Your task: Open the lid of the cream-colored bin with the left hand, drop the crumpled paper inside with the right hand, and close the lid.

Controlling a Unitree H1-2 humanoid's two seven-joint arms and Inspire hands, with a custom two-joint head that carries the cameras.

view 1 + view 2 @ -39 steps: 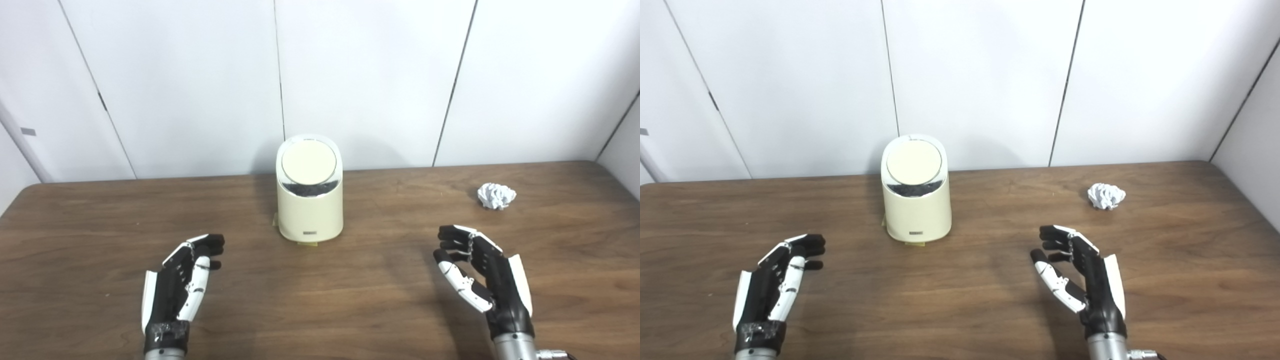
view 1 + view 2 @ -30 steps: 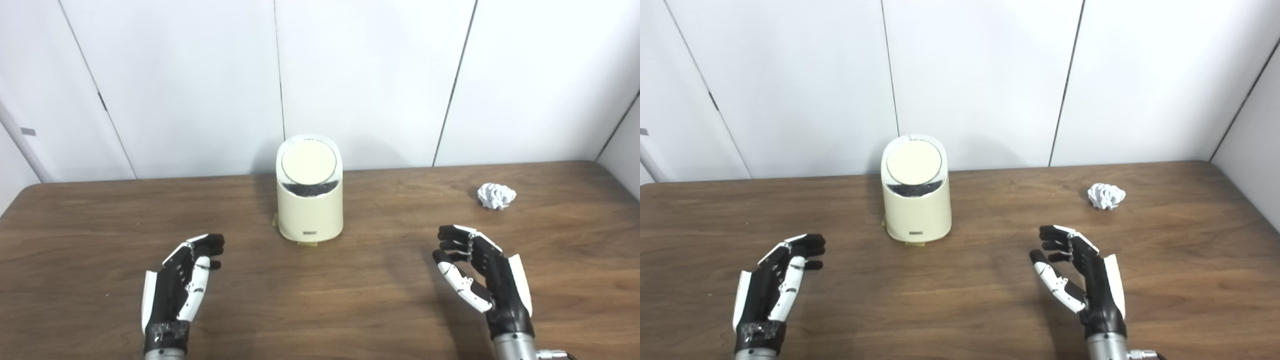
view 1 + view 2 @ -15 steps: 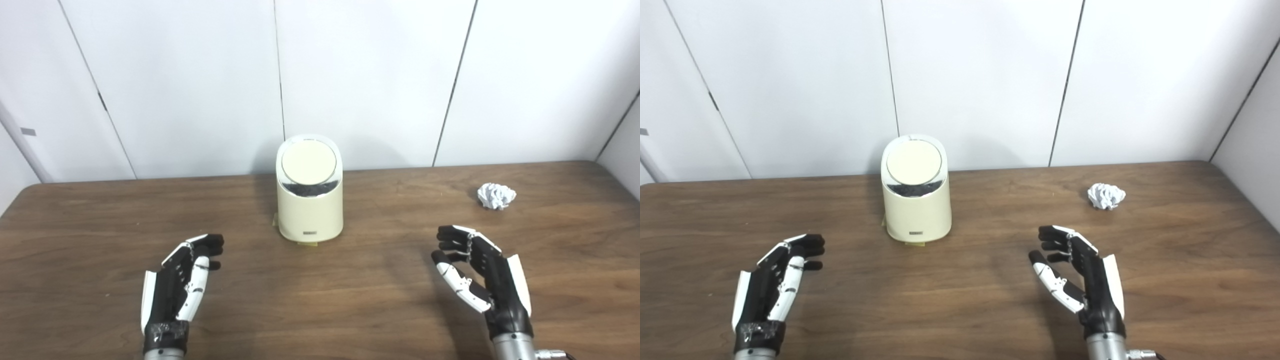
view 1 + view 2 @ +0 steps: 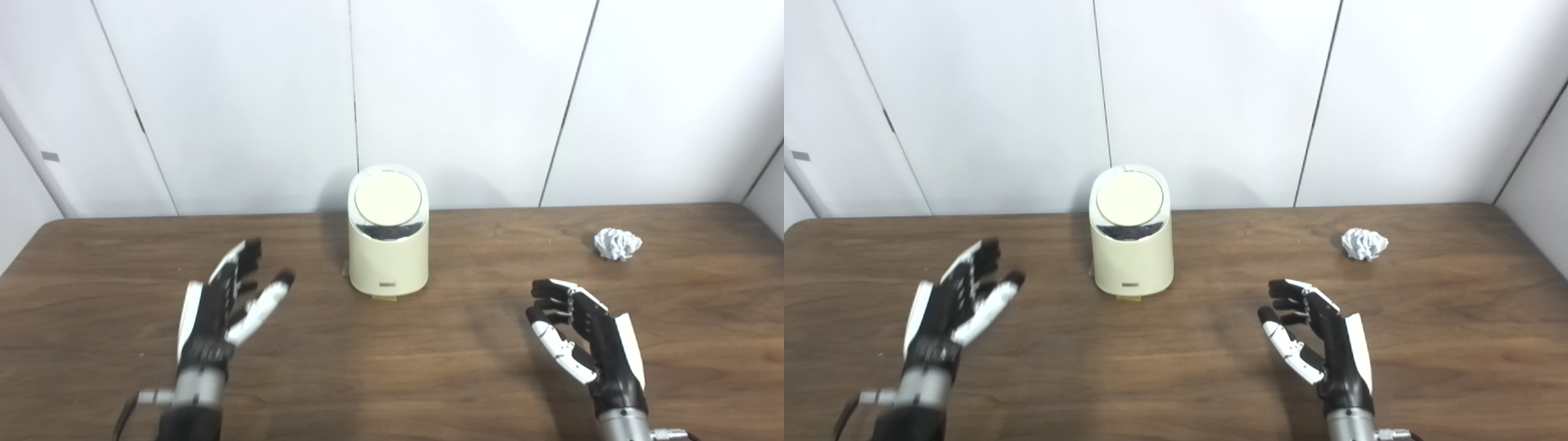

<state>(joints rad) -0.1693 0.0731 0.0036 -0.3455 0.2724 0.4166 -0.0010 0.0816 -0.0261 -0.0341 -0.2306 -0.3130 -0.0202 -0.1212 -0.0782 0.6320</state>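
Cream-colored bin (image 4: pixel 388 245) stands upright near the far edge of the wooden desk (image 4: pixel 392 373), close to the white panelled wall (image 4: pixel 465 98). Its round lid (image 4: pixel 388 199) sits tilted toward the cameras, with a dark, shiny crescent band showing below it. A small dark label (image 4: pixel 386 283) is fixed low on the front of the bin; its writing is too small to read. A bit of yellowish tape (image 4: pixel 386 297) peeks out under the base.

Crumpled paper (image 4: pixel 617 244), a white ball, lies on the desk well to the right of the bin, apart from everything else.

Left hand (image 4: pixel 223 303) is raised above the desk, left of the bin and not touching it, fingers spread wide, holding nothing. Right hand (image 4: pixel 585 337) hovers at the near right, palm turned inward, fingers loosely curled but apart, empty, with the paper beyond it.
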